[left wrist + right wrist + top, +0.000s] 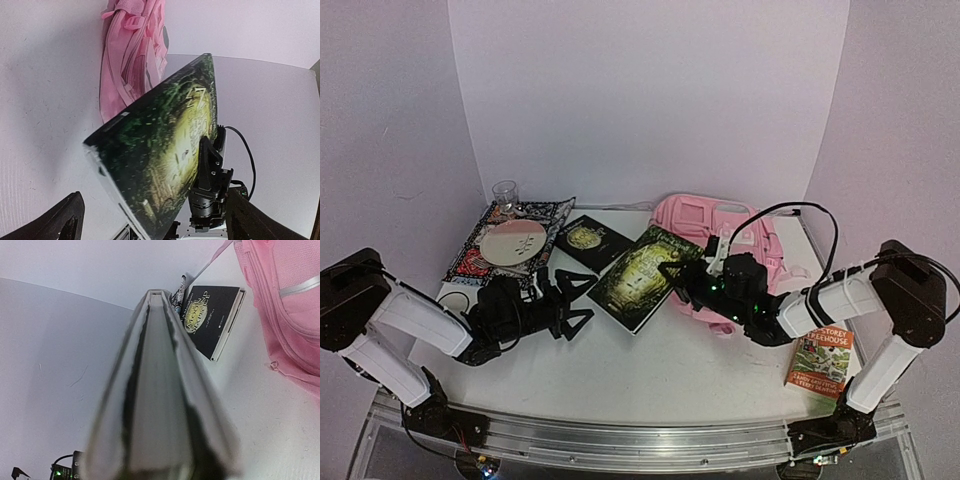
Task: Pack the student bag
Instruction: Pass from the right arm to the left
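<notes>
The pale-pink student bag [720, 232] lies at the back right of the table. It also shows in the left wrist view [132, 55] and the right wrist view [285, 295]. My right gripper [682, 275] is shut on the right edge of a large green book [638, 265] and holds it tilted just left of the bag. The right wrist view shows the book's page edge [160, 390] up close, hiding the fingers. My left gripper [582, 303] is open and empty, just left of the green book [165, 135].
A small black book [590, 240] lies behind the green one and shows in the right wrist view [215, 320]. A patterned flat item [510, 245] with a pink-and-white disc and a glass [505, 192] sit at back left. An orange book [820, 362] lies front right.
</notes>
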Controlling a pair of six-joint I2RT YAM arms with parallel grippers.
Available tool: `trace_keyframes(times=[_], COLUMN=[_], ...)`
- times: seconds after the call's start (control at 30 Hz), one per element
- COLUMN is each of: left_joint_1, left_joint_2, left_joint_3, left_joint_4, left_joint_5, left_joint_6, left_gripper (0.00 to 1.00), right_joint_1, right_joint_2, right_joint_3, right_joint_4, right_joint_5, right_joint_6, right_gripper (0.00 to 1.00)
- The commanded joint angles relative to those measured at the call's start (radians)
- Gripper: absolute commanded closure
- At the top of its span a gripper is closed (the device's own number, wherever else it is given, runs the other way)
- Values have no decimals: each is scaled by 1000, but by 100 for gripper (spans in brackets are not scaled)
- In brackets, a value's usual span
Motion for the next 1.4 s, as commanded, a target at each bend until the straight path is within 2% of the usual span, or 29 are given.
trace_keyframes(times=[0.0,0.17,0.5,0.63,0.7,0.93,1.03,1.17,1.33,1.37], left_joint_1=[-1,-1,-1,-1,-1,3,10,38,75,82], left_joint_2=[-2,11,116,138,149,142,134,140,140,138], left_joint_3=[-18,-20,151,181,191,158,152,150,151,151], left_joint_4=[44,42,60,111,139,219,223,224,224,223], left_joint_5=[-28,-42,73,86,91,58,56,78,114,118], left_joint_6=[-33,-27,60,67,62,42,44,40,73,82], left_gripper=[0,1,1,6,13,51,76,99,100,100], right_joint_1=[-5,-12,-13,-13,-13,-13,-13,-12,-34,-39], right_joint_2=[-73,-70,-12,-7,-2,-4,-2,6,2,-4], right_joint_3=[78,79,149,142,134,83,55,15,-34,-39], right_joint_4=[806,804,811,811,811,810,807,791,743,720], right_joint_5=[-8,-12,-98,-105,-103,-102,-103,-109,-125,-131], right_joint_6=[-14,11,96,97,100,72,51,7,-53,-66], right_gripper=[100,100,100,100,100,100,99,90,76,70])
